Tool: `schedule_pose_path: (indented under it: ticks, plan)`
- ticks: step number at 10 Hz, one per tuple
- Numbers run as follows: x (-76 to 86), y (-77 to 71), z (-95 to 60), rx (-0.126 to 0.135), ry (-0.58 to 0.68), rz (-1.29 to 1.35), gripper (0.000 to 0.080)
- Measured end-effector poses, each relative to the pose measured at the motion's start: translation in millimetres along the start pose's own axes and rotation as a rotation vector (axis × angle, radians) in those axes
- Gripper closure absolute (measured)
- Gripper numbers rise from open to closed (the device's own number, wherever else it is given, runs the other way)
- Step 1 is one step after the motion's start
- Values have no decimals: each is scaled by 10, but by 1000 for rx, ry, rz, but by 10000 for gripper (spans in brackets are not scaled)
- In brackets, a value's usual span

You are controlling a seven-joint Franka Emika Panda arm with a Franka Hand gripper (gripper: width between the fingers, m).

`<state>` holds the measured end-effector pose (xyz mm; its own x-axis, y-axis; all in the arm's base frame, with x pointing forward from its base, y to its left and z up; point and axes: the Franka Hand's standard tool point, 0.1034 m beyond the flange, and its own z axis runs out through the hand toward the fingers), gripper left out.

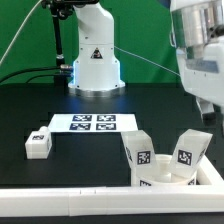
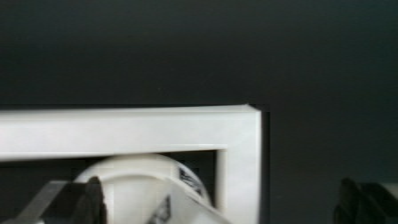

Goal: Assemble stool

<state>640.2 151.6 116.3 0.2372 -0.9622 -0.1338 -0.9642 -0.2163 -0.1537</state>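
White plastic is showing below our pincer (image 2: 228, 198): the stool (image 2: 134, 180) is sitting beneath it, tucked into the bar's (image 2: 125, 132) corner. We are holding the jaws wide, gripping nothing. We are judging it best to centre over one leg (image 1: 140, 152) before lowering.

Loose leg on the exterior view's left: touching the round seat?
Apart. The exterior view shows the loose leg alone on the table, with a wide stretch of bare black surface between it and the seat.
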Motion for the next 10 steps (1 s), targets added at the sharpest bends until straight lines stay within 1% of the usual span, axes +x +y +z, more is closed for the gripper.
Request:
schedule_pose_path:
  ticks: [1, 4, 5, 6, 7, 8, 9, 10]
  plan:
    - [-9, -4, -13, 0, 3, -75, 150]
    - [21, 7, 3, -4, 4, -287, 150]
    - [45, 5, -3, -7, 11, -394, 150]
    - [123, -2, -22, -12, 26, -634, 150]
    - [188, -9, -28, -11, 36, -812, 150]
    - [218, 11, -10, -25, 39, -966, 150]
    - [234, 26, 22, -27, 50, -1052, 150]
    - [256, 27, 24, -5, 84, -1080, 150]
